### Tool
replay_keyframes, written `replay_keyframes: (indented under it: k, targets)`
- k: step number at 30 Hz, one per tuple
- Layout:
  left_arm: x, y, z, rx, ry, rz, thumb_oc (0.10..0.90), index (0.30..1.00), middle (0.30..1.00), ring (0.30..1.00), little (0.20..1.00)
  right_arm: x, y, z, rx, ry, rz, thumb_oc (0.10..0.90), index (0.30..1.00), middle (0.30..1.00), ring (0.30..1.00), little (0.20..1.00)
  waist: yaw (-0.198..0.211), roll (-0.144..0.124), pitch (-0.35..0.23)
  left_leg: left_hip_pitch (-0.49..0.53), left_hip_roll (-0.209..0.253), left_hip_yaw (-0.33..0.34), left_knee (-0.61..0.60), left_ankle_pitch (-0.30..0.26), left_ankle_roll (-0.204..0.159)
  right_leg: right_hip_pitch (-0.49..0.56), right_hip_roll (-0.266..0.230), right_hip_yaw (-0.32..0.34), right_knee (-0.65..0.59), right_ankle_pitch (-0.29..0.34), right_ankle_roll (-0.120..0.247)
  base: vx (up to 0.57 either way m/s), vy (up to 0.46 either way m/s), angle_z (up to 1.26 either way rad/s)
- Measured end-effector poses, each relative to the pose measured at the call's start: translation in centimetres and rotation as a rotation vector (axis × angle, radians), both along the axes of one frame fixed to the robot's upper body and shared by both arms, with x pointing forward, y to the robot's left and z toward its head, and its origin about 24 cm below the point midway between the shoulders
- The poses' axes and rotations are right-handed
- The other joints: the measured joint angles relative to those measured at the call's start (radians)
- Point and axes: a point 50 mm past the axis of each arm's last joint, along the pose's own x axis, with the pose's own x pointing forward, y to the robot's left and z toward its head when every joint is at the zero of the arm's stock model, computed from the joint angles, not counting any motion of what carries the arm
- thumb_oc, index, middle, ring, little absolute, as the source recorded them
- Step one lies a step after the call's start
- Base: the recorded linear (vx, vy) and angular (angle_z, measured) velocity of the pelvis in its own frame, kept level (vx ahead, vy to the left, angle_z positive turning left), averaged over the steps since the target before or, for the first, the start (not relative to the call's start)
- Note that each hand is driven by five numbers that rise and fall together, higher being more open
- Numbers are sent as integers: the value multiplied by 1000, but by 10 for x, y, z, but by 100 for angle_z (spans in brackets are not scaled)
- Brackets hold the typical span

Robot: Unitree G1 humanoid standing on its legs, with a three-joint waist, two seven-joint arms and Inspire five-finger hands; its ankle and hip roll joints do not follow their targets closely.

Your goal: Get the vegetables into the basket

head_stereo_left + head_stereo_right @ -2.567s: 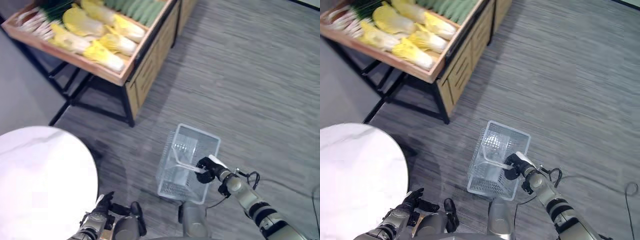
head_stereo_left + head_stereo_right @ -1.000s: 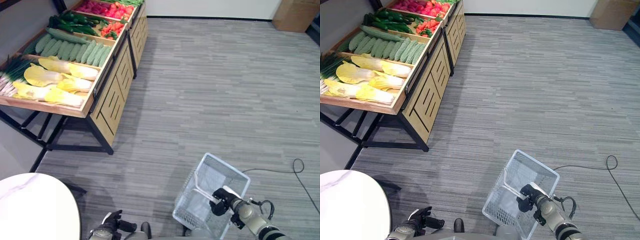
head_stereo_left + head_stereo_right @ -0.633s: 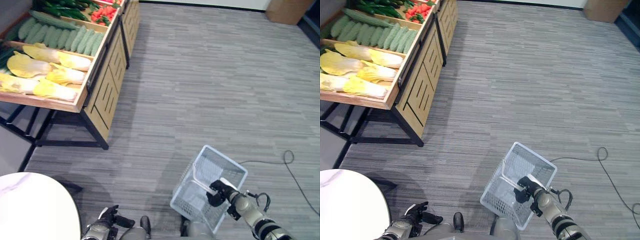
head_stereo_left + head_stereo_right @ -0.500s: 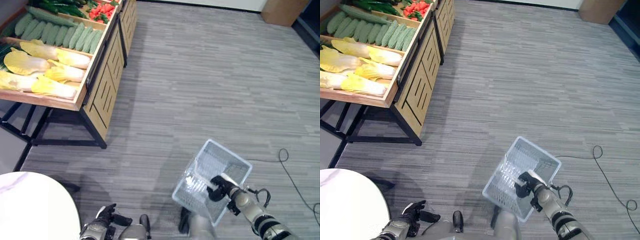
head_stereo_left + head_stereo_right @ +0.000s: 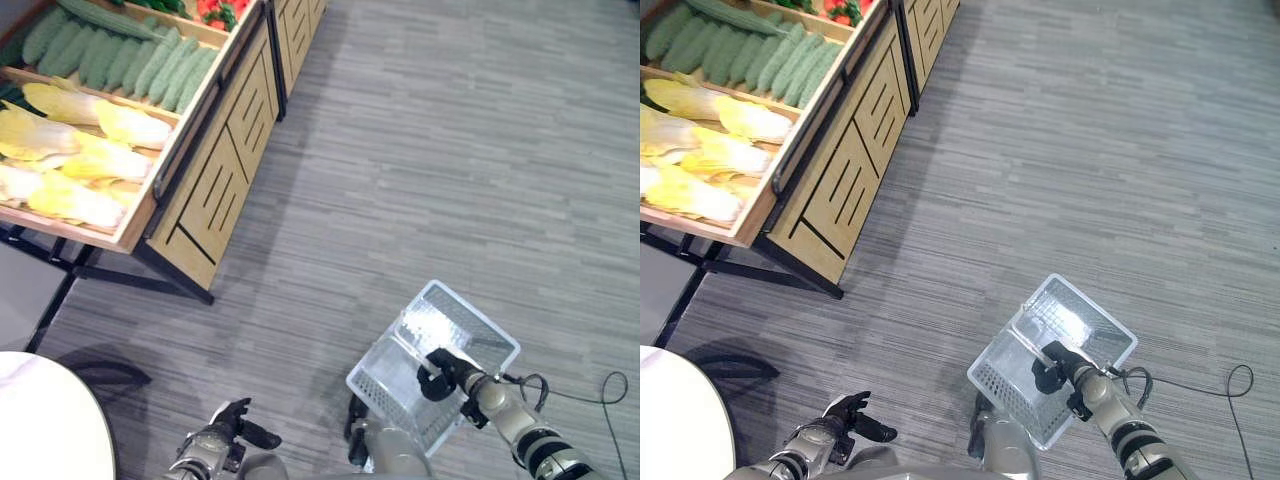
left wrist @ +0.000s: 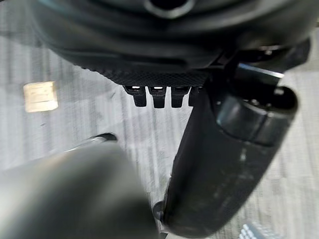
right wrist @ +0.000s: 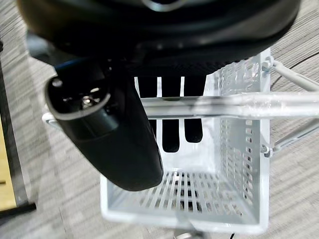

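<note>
It looked like a grocery shop: a wooden produce stand (image 5: pixel 210 190) displayed cabbages (image 5: pixel 70 160) and cucumbers (image 5: pixel 120 55) above grey plank flooring (image 5: pixel 470 150).

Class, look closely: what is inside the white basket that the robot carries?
No vegetables: the basket shows bare perforated floor and walls. The right hand, curled round the handle, covers part of the inside, so that part cannot be checked here.

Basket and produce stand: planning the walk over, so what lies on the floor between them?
Bare grey floor; the left eye view shows nothing between the basket, held by the right hand, and the stand.
</note>
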Motion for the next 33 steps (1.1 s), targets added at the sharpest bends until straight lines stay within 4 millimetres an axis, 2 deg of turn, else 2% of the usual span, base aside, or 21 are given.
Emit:
replay_keyframes:
  k: [1, 2, 3, 4, 5, 6, 7, 8, 9, 11, 13, 16, 17, 19, 21, 23, 25, 27, 28, 31, 33]
  targets:
    - [5, -1, 2, -4, -18, 0, 900, 1000, 1000, 1000, 1000, -5, -5, -2, -10, 11, -12, 400, 300, 300, 300, 300, -1, -9, 6, -50, -24, -23, 111, 104, 20, 30, -13, 0, 2, -18, -24, 208, -224, 9]
    - [16, -3, 6, -20, -71, 22, 900, 1000, 1000, 1000, 1000, -9, -11, -4, -32, 30, -20, 400, 300, 300, 300, 300, 7, -27, 26, -146, -94, -31, 255, 122, 3, 61, -49, 6, 21, -22, -29, 210, -172, -1]
    - [19, -5, 7, -30, -82, 31, 900, 1000, 1000, 1000, 1000, -10, -10, -5, -37, 34, -14, 400, 300, 300, 300, 300, 0, -25, 27, -178, -116, -7, 233, 58, 41, 65, -66, 17, 65, -24, -32, 271, -147, -29]
    - [25, -10, 8, -29, -94, 19, 900, 1000, 1000, 1000, 1000, -14, -15, -5, -51, 37, -21, 400, 300, 300, 300, 300, 10, -2, 38, -171, -109, 73, 94, 113, 129, -9, -77, -3, 276, -94, -27, 174, -58, -39]
    - [23, -3, 9, -8, -91, 26, 900, 1000, 1000, 1000, 1000, -17, -11, -8, -38, 43, -18, 400, 300, 300, 300, 300, 22, -17, 26, -169, -91, 70, 100, 114, 125, -15, -37, 13, 165, -140, 28, 368, 33, -1]
    - [26, 15, 14, 32, -101, 36, 900, 1000, 1000, 1000, 1000, -26, -6, -13, -5, 67, -4, 400, 300, 300, 300, 300, 22, -76, 21, -221, -117, 79, 180, 64, 65, 59, -38, 21, -87, 33, -38, 260, 67, 23]
    - [22, 15, 12, 46, -91, 34, 900, 1000, 1000, 1000, 1000, -31, -7, -17, -16, 84, -24, 400, 300, 300, 300, 300, 24, -57, 8, -222, -71, 66, 80, -67, 60, 61, 9, 67, -102, 16, -4, 442, 139, 48]
    - [22, 16, 13, 52, -94, 33, 900, 1000, 1000, 1000, 1000, -31, -7, -17, -20, 87, -29, 400, 300, 300, 300, 300, 35, -52, 6, -196, -55, 86, -156, -127, 54, 63, 35, 59, -125, 16, -11, 201, 70, 2]
    - [22, 16, 13, 50, -96, 48, 900, 1000, 1000, 1000, 1000, -26, -7, -16, -20, 78, -28, 400, 300, 300, 300, 300, 58, -47, 14, -208, -46, 92, -327, -99, 63, 66, 61, 59, -126, 20, -18, 369, 154, -4]
    - [23, 16, 14, 33, -114, 77, 900, 1000, 1000, 1000, 1000, -25, -5, -17, -22, 78, -36, 400, 300, 300, 300, 300, 84, -39, 16, -228, -29, 99, -498, -9, 54, 153, 117, 58, -158, -11, 30, 342, 173, -18]
    - [25, 15, 15, 33, -128, 68, 900, 1000, 1000, 1000, 1000, -23, -4, -16, -23, 71, -36, 400, 300, 300, 300, 300, 87, -39, 11, -241, -28, 123, -500, 38, 59, 195, 123, 71, -163, -49, 54, 332, 215, -29]
    - [15, 12, 9, 17, -97, 80, 900, 1000, 1000, 1000, 1000, -23, -4, -16, -23, 73, -30, 400, 300, 300, 300, 300, 92, -18, -17, -230, -37, 123, -466, 65, 105, 228, 112, 133, -157, -51, 35, 208, 173, -89]
    - [10, 5, 5, 9, -68, 59, 900, 1000, 1000, 1000, 1000, -27, -6, -18, -42, 94, -22, 400, 300, 300, 300, 300, 83, 8, -30, -168, -65, 129, -503, 109, 169, 250, 83, 184, -157, -75, 73, 188, 255, -63]
    - [11, 8, 6, 29, -61, 34, 900, 1000, 1000, 1000, 1000, -40, 5, -28, -1, 136, -16, 400, 300, 300, 300, 300, 76, -7, -32, -126, -129, 136, -499, 67, 234, 228, 7, 164, -54, -96, 146, 207, 342, -19]
    - [5, 11, 5, 36, -42, 33, 900, 1000, 1000, 1000, 1000, -34, 16, -29, 28, 123, -8, 400, 300, 300, 300, 300, 100, -15, -40, -98, -167, 191, -499, 9, 251, 232, -45, 171, -34, -110, 171, 112, 211, -48]
    - [8, 14, 7, 53, -50, 14, 900, 1000, 1000, 1000, 1000, -20, 26, -22, 56, 75, 18, 400, 300, 300, 300, 300, 103, -19, -41, -112, -206, 210, -499, -3, 267, 213, -87, 161, -36, -111, 180, 86, 146, -33]
    - [7, 26, 10, 87, -46, 8, 900, 1000, 1000, 1000, 1000, -14, 41, -21, 98, 50, 40, 400, 300, 300, 300, 300, 116, -46, -50, -113, -224, 210, -499, -18, 283, 203, -104, 161, -24, -105, 218, 218, 335, -4]
    - [-5, 29, 6, 92, -3, 17, 900, 1000, 1000, 1000, 1000, -10, 43, -19, 103, 44, 45, 400, 300, 300, 300, 300, 126, -54, -48, -90, -222, 232, -499, -51, 291, 187, -112, 160, 40, -105, 221, 153, 316, -26]
    - [-15, 30, 3, 89, 29, 20, 900, 1000, 1000, 1000, 1000, -15, 42, -23, 103, 64, 38, 400, 300, 300, 300, 300, 121, -53, -52, -68, -220, 231, -498, -50, 304, 163, -121, 162, 127, -113, 226, 70, 209, -12]
    - [-19, 31, 2, 94, 45, 4, 900, 1000, 1000, 1000, 1000, -23, 40, -27, 105, 89, 27, 400, 300, 300, 300, 300, 113, -59, -55, -48, -233, 221, -488, -72, 326, 42, -163, 186, 418, -113, 228, 78, 140, 11]
    - [-19, 31, 2, 93, 47, 1, 900, 1000, 1000, 1000, 1000, -28, 39, -30, 102, 103, 23, 400, 300, 300, 300, 300, 110, -67, -60, -28, -262, 202, -483, -90, 359, -12, -214, 190, 497, -137, 238, 189, 106, 18]
